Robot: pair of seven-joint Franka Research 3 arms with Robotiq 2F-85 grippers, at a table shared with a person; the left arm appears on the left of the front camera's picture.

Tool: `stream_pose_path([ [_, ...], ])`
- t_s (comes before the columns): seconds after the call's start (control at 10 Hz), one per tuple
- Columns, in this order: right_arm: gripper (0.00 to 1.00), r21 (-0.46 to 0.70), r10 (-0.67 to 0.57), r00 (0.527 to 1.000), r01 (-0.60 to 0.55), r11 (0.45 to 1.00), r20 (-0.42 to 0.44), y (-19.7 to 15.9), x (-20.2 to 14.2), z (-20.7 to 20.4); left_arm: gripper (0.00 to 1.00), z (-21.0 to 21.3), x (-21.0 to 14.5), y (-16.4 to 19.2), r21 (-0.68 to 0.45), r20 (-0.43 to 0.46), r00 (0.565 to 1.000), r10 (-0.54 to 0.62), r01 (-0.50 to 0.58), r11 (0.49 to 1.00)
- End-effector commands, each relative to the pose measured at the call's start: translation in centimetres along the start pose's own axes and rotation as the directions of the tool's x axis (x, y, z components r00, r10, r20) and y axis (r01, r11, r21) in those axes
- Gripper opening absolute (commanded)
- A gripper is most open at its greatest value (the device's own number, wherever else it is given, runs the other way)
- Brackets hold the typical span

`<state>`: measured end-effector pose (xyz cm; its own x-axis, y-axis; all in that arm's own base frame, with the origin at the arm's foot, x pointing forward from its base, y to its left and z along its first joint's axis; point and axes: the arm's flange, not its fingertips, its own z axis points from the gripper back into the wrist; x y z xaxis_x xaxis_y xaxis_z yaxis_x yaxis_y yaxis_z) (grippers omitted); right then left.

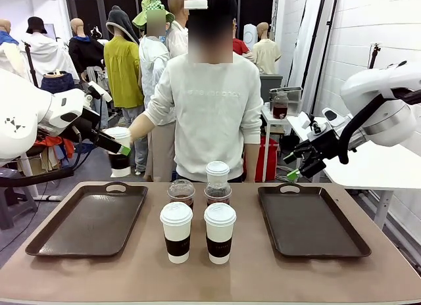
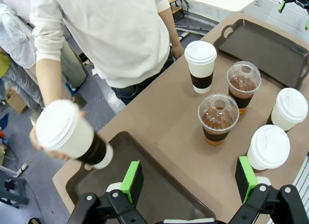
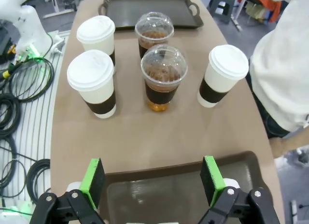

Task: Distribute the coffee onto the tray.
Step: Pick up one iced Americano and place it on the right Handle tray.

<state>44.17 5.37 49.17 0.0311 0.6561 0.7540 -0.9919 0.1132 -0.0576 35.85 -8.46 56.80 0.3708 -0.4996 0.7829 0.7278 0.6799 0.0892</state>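
My left gripper (image 2: 189,178) gapes wide and empty, my right gripper (image 3: 152,178) likewise; at the left one's ten o'clock, a person's hand (image 2: 58,156) holds a brown-sleeved paper cup (image 2: 65,132).

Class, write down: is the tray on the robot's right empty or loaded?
Empty: the right tray is bare dark surface, with nothing standing on it.

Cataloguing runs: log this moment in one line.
person's hand holds paper cup at left tray far edge | five cups on table | left jaws open | right jaws open
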Motion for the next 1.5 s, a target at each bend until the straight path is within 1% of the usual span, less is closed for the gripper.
stream_pose_path([
  [0.0,1.0,0.004,0.014,0.999,-0.014,1.0,0.029,0.2,0.0,-0.1,1.0,0.1,-0.1,0.0,-0.007,-0.005,1.0,0.001,-0.001,1.0],
  [0.1,1.0,0.004,0.014,0.999,-0.014,1.0,0.029,0.2,0.0,-0.1,1.0,0.1,-0.1,0.0,-0.007,-0.005,1.0,0.001,-0.001,1.0],
  [0.2,1.0,0.003,0.0,1.0,0.0,1.0,-0.002,0.1,0.0,0.0,1.0,0.1,-0.1,0.0,-0.007,-0.005,1.0,0.001,-0.001,1.0],
  [0.3,1.0,0.011,-0.023,0.998,0.023,1.0,0.053,-1.1,-1.3,-1.4,1.0,0.1,-0.1,0.0,-0.007,-0.005,1.0,0.001,-0.001,1.0],
  [0.4,1.0,0.007,-0.015,0.997,0.015,1.0,0.077,-1.6,-2.3,-2.8,1.0,0.1,-0.1,0.0,-0.007,-0.005,1.0,0.001,-0.001,1.0],
  [0.6,1.0,0.001,0.029,0.992,-0.029,1.0,0.123,-1.4,-3.8,-5.0,1.0,0.1,-0.1,0.0,-0.007,-0.005,1.0,0.001,-0.001,1.0],
  [0.7,1.0,-0.006,0.072,0.983,-0.072,0.997,0.167,-1.2,-4.8,-5.9,1.0,0.1,-0.1,0.0,-0.007,-0.005,1.0,0.001,-0.001,1.0],
  [0.8,1.0,-0.026,0.109,0.975,-0.106,0.994,0.192,-1.2,-5.7,-6.7,1.0,0.1,-0.1,0.0,-0.007,-0.005,1.0,0.001,-0.001,1.0],
  [0.9,1.0,0.002,0.118,0.977,-0.12,0.993,0.18,-1.4,-6.7,-7.8,1.0,0.1,-0.1,0.0,-0.007,-0.005,1.0,0.001,-0.001,1.0],
  [1.1,1.0,0.044,0.089,0.964,-0.103,0.994,0.249,-2.5,-8.3,-9.2,1.0,0.1,-0.1,0.0,-0.007,-0.005,1.0,0.001,-0.001,1.0],
  [1.4,1.0,0.055,0.07,0.928,-0.097,0.994,0.366,-3.7,-10.1,-10.8,1.0,0.1,-0.1,0.0,-0.007,-0.005,1.0,0.001,-0.001,1.0],
])
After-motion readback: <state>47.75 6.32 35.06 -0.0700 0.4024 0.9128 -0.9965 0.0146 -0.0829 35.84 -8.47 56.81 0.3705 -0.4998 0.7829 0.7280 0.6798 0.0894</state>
